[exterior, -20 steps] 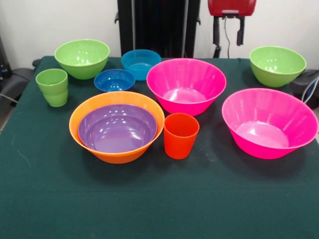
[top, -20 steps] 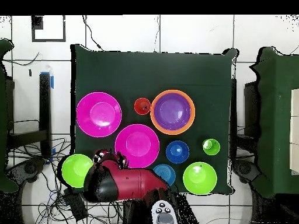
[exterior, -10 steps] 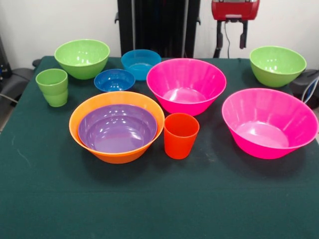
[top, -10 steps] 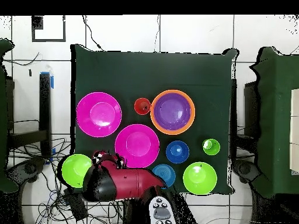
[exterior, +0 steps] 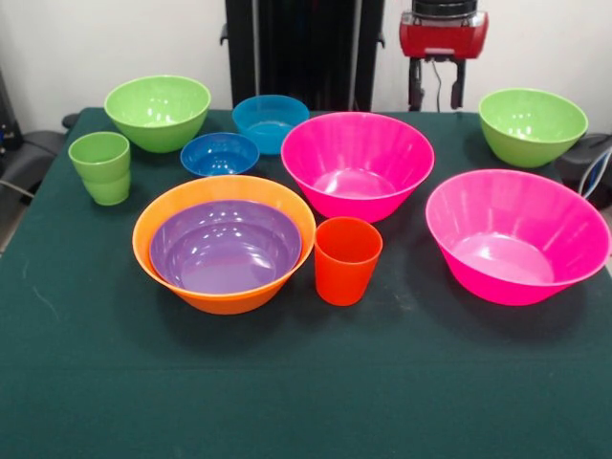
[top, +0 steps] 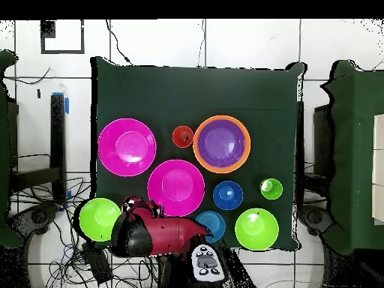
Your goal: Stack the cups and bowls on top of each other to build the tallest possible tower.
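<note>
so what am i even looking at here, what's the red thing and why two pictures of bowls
Both pictures show one table at one moment. One camera faces it from across; the other looks straight down. The red thing is a robot arm; its gripper hangs at the far edge with the jaws open, holding nothing. On the green cloth stand plastic dishes: a purple bowl nested in an orange bowl, two pink bowls, two green bowls, two blue bowls, an orange-red cup and a green cup. The robot is meant to stack them.

Purple bowl (exterior: 226, 247) nests upright in orange bowl (exterior: 161, 216); other bowls, cups stand apart.
</note>
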Robot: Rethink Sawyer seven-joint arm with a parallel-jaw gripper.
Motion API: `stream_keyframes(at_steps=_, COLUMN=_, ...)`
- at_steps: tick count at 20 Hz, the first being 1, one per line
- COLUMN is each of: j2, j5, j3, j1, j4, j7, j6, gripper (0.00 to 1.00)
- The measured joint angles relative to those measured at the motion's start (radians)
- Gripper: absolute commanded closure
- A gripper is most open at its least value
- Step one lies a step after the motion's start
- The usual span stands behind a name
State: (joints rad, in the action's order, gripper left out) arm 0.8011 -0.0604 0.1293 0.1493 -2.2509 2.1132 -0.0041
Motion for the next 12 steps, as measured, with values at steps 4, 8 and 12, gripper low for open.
stream_keyframes(at_steps=4, j2=-0.026, j5=-0.005, j3=-0.011, j1=-0.005, j4=0.005, j7=0.0, j6=-0.021, gripper=0.0)
stream_keyframes(at_steps=8, j2=-0.061, j5=-0.017, j3=-0.018, j1=-0.005, j4=0.01, j7=0.0, j6=-0.057, gripper=0.0)
stream_keyframes(at_steps=12, j2=-0.095, j5=-0.022, j3=-0.029, j1=-0.009, j4=0.018, j7=0.0, j6=-0.091, gripper=0.0)
